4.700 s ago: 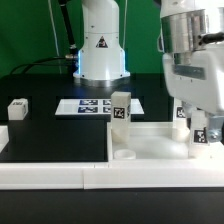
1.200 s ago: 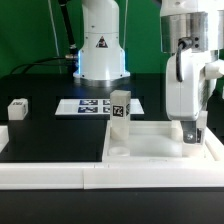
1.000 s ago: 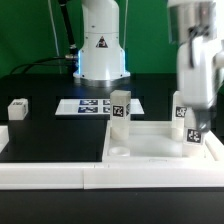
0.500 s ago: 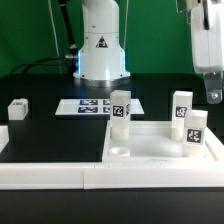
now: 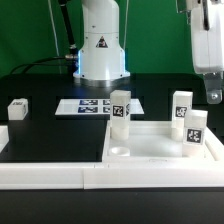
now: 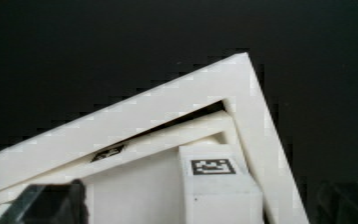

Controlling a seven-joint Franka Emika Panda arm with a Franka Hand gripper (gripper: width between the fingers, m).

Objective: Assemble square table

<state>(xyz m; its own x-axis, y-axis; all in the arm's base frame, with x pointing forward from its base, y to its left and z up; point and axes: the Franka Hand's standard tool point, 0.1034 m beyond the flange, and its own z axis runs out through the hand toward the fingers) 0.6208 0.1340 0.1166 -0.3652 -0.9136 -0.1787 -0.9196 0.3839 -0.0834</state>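
Observation:
The white square slab [image 5: 155, 142] lies flat against the white bar fence. Three white tagged legs stand upright in its corners: one at the back left [image 5: 120, 108], one at the back right [image 5: 181, 107], one at the front right [image 5: 195, 133]. A round socket [image 5: 124, 153] at the front left is open. A fourth leg [image 5: 17, 108] lies on the black table at the exterior view's left. My gripper [image 5: 211, 96] hangs open and empty, high above the slab's right side. In the wrist view a tagged leg [image 6: 208, 170] shows far below, between my dark fingers [image 6: 43, 205].
The long white bar fence [image 5: 60, 176] runs along the front and bends round the slab's right side [image 6: 194, 95]. The marker board [image 5: 90, 105] lies behind the slab. The robot's white base [image 5: 100, 45] stands at the back.
My gripper let go of the front right leg, which now stands on the slab, and rose up and to the exterior view's right. Nothing has moved in the last half second.

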